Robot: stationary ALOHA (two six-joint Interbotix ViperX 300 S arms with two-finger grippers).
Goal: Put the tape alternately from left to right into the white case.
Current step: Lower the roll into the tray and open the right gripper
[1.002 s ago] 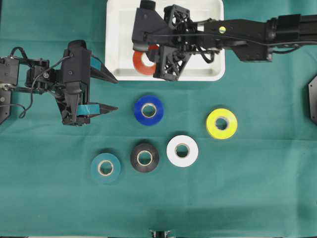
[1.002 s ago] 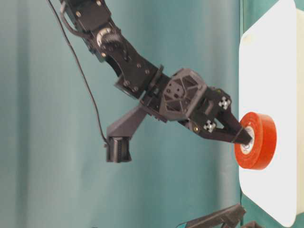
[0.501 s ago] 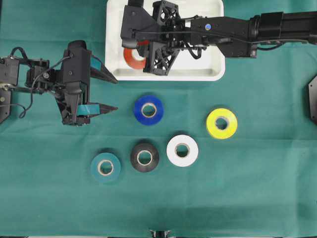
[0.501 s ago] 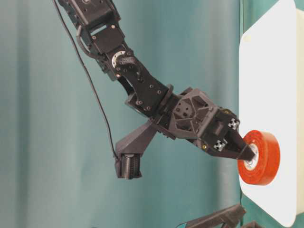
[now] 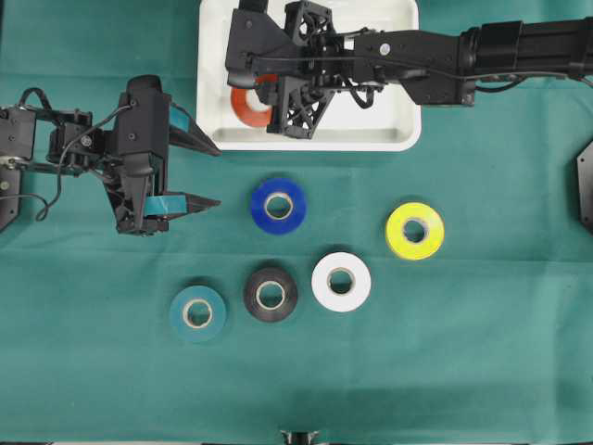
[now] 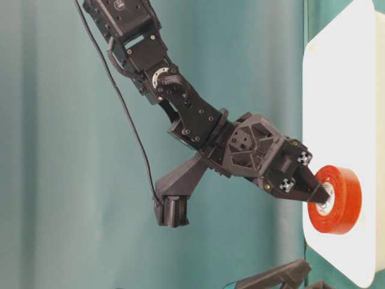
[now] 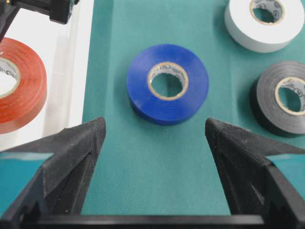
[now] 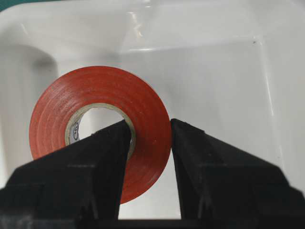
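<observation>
one orange-red vinyl tape roll (image 8: 97,133) sits pinched through its wall in my right gripper (image 8: 147,138) jaws, low in the white plastic case (image 5: 394,130)'s left end; releasing tilted, i'd expect it to roll.

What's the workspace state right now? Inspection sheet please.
Surface: green cloth, flat.
Job's things: red roll over the left end of the white case, pinched through its core; blue, yellow, white, black and teal rolls lie flat on the cloth, apart.
Clutter: nothing seen.
End effectors: right end effector shut on the red roll's wall; left end effector open, empty, facing the blue roll.
Cables: black cable hangs along the right arm; loose wiring at the left arm's base.
Surroundings: green backdrop; dark fixture at the right edge.
</observation>
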